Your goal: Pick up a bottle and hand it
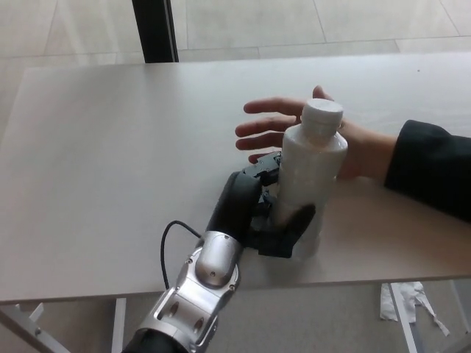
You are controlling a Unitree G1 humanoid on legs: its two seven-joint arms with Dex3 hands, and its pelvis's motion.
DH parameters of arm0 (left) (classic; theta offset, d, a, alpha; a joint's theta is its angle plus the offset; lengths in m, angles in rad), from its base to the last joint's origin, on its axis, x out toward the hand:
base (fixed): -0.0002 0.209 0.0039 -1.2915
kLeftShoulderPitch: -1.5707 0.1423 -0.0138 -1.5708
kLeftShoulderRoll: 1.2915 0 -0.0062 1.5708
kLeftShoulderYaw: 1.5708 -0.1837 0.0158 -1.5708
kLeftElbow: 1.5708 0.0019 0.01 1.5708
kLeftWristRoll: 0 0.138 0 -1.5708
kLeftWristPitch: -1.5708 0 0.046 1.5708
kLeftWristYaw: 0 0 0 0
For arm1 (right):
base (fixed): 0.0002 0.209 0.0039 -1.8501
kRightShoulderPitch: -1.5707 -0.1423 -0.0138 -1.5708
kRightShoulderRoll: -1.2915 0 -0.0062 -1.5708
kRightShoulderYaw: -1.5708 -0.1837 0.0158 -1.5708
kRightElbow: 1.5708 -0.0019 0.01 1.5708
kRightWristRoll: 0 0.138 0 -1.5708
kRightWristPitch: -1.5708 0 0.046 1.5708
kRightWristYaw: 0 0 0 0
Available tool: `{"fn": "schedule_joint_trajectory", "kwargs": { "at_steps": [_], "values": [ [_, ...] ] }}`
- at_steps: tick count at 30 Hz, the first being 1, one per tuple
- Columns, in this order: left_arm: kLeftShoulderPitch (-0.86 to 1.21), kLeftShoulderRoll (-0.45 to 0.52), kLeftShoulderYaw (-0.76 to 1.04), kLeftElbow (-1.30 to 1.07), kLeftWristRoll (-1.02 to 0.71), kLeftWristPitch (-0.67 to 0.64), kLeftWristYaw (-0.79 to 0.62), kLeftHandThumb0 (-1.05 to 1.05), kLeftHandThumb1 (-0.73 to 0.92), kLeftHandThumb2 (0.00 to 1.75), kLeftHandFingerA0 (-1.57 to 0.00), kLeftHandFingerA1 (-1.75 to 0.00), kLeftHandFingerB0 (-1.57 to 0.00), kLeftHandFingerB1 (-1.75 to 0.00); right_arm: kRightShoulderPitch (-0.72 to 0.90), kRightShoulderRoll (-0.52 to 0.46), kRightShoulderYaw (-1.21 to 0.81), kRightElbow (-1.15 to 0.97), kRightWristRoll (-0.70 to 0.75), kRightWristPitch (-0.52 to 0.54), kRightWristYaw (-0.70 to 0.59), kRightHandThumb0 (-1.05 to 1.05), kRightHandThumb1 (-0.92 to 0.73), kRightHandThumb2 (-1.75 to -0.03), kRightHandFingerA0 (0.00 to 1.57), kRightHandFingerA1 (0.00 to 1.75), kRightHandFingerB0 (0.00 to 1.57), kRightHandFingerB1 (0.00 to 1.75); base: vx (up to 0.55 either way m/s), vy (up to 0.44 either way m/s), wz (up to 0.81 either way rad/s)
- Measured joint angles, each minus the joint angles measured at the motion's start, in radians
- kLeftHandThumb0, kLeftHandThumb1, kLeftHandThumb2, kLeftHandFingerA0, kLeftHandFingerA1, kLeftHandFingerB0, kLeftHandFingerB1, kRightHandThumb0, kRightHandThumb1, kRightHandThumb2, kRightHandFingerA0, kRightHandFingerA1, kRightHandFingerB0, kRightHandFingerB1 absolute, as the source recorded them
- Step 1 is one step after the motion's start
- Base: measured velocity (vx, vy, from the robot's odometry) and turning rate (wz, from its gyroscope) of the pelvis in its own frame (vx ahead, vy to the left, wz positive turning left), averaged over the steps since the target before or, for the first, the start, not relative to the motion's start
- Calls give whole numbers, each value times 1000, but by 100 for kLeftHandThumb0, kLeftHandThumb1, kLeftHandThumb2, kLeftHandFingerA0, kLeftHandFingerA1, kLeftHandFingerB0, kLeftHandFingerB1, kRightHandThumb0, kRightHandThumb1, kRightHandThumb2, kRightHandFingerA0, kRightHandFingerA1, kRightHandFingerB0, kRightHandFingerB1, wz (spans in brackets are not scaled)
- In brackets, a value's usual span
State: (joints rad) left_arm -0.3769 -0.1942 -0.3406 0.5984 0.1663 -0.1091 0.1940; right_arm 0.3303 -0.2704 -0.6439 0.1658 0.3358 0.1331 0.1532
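My left hand [266, 212] is shut on a white bottle [307, 176] with a white cap, held upright above the table's front edge. Its black fingers [293, 229] wrap the bottle's lower half. Just behind the bottle a person's open hand [278, 126] rests palm up on the table, reaching in from the right in a dark sleeve [430, 170]. The bottle hides part of that palm. My right hand does not show.
The pale table [110, 147] spreads wide to the left and back. A dark post [154, 29] stands behind its far edge. White scraps [405, 301] lie on the floor at the lower right.
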Motion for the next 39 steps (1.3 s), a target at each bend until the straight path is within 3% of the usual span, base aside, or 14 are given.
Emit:
{"fn": "schedule_joint_trajectory", "kwargs": {
  "at_steps": [4,5,6,8,9,11,17,18,20,21,23,25,36,39],
  "values": [
    [1,6,13,11,25,-19,59,-86,51,161,-155,-157,-144,-157,0,0,0,1,0,-1,-1,-68,-63,-59,95,90,44,49,0,0,0],
    [1,8,17,14,30,-22,70,-33,36,123,-157,-147,-157,-148,0,0,0,1,0,-1,-2,-70,-48,-91,93,93,40,59,0,0,0],
    [1,13,24,18,35,-29,86,-32,33,122,-157,-147,-157,-148,0,0,0,1,0,-2,-2,-68,-63,-59,103,126,43,50,0,0,0],
    [0,22,40,24,47,-41,112,-30,30,120,-157,-146,-157,-147,-2,0,0,4,-2,-5,-4,-68,-62,-59,113,135,42,50,0,0,0],
    [0,30,52,26,52,-47,127,-30,30,120,-157,-146,-157,-147,-4,0,0,9,-3,-8,-5,-68,-63,-59,87,98,43,50,0,0,0],
    [0,43,72,28,61,-59,149,-31,31,121,-157,-146,-157,-147,-7,0,-2,24,-3,-16,-6,-69,-62,-59,102,121,44,50,0,0,0],
    [17,63,106,-6,77,-89,182,-35,32,121,-156,-147,-157,-148,-13,-1,-3,32,-7,-27,-9,-68,-62,-59,90,83,42,49,0,0,0],
    [16,63,108,-26,81,-88,182,-35,33,122,-156,-147,-157,-148,-17,-3,-3,36,-7,-29,-9,-71,-47,-90,94,91,39,59,0,0,0],
    [0,65,110,-60,88,-86,180,-35,34,122,-156,-147,-157,-148,-23,-7,-3,51,-9,-33,-9,-71,-62,-59,99,101,42,50,0,0,0],
    [-17,68,110,-75,94,-83,179,-34,31,121,-157,-147,-157,-148,-27,-10,-3,61,-11,-34,-9,-70,-46,-90,97,97,39,60,0,0,0],
    [-61,74,111,-89,104,-73,174,-33,31,121,-156,-146,-157,-147,-27,-11,-3,66,-12,-36,-9,-71,-61,-59,97,94,42,51,0,0,0],
    [-110,76,112,-110,109,-52,164,-68,29,164,-128,-162,-112,-157,-27,-11,-3,64,-13,-37,-9,-70,-47,-90,92,96,40,60,0,0,0],
    [-191,41,52,-230,151,100,120,-2,41,131,-90,-166,-84,-147,-29,-10,7,19,-14,-26,-17,-67,-61,-58,81,85,43,51,0,0,0],
    [-227,22,32,-226,164,143,110,-3,52,115,-117,-136,-92,-117,-40,-10,12,22,-14,-26,-18,-65,-62,-59,74,74,44,50,0,0,0]
  ]
}}
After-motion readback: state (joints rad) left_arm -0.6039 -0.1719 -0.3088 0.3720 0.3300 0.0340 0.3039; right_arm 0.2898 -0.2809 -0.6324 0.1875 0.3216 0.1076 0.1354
